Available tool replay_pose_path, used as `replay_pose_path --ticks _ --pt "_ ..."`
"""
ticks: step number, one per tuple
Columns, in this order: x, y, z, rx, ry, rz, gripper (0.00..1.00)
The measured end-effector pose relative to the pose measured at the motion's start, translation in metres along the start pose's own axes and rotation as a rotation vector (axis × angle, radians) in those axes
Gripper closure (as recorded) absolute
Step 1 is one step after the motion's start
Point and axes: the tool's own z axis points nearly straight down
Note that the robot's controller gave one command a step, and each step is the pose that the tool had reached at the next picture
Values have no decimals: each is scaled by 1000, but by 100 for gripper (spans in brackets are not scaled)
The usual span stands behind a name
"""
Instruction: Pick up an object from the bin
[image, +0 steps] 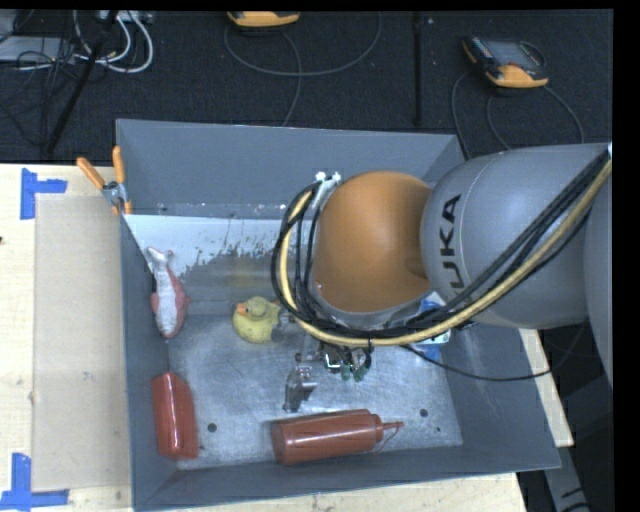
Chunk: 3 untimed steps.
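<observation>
Orange wrist cover (365, 245) half-hides the gripper (300, 388), its state unclear; it seems close by a red squeeze bottle (325, 437), yellow duck (256, 320) near.

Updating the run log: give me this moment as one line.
gripper over bin floor between yellow duck toy and red squeeze bottle | left side: fish toy, red cylinder | lifted: nothing

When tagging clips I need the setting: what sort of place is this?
Probably a robotics lab: a grey KUKA arm reaches into a metal bin holding a yellow rubber duck and a red squeeze bottle, with loose cables on the floor behind.
</observation>
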Motion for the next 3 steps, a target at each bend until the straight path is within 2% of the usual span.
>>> replay_pose_path --ticks 1,2,3 --pt "-2 -1 -4 -1 -8 4 0" --pt "21 -36 57 -1 -11 -82 0" --pt "35 -103 66 2 -5 -40 0"
